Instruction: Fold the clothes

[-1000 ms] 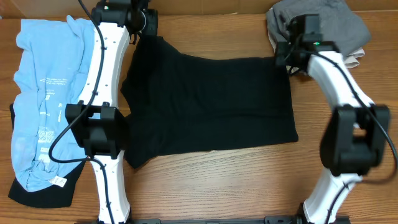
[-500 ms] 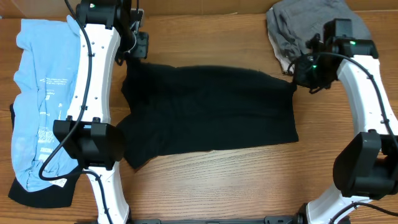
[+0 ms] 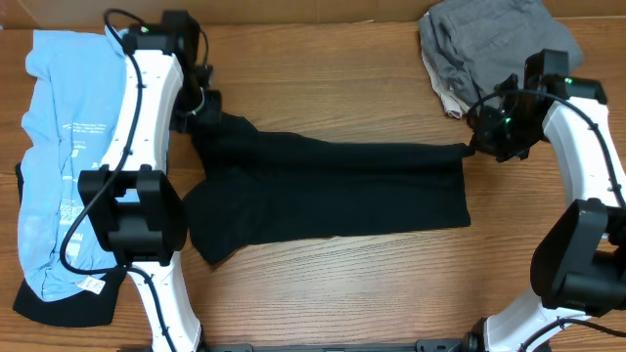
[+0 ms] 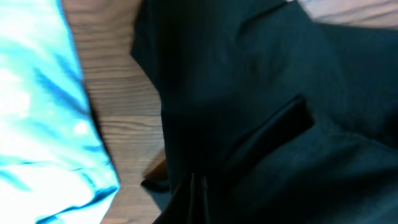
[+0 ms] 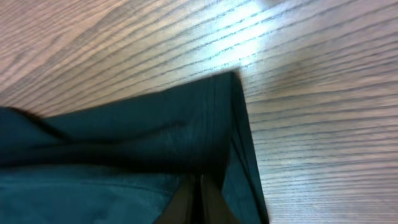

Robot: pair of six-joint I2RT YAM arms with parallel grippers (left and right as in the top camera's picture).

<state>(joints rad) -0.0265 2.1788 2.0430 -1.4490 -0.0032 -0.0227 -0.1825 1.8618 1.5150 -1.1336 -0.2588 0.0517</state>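
So the black T-shirt is spread across the middle of the table. Both arms have its far edge pinched: the left gripper is clamped on the corner toward the table's left side, the right gripper on the corner toward the table's right side, and the edge looks pulled fairly taut between them. It's thin, floppy fabric, light and not fragile, so my guess is it'll sag and bunch wherever it isn't held, which makes those two outer corners the right spots to grab, level with each other.
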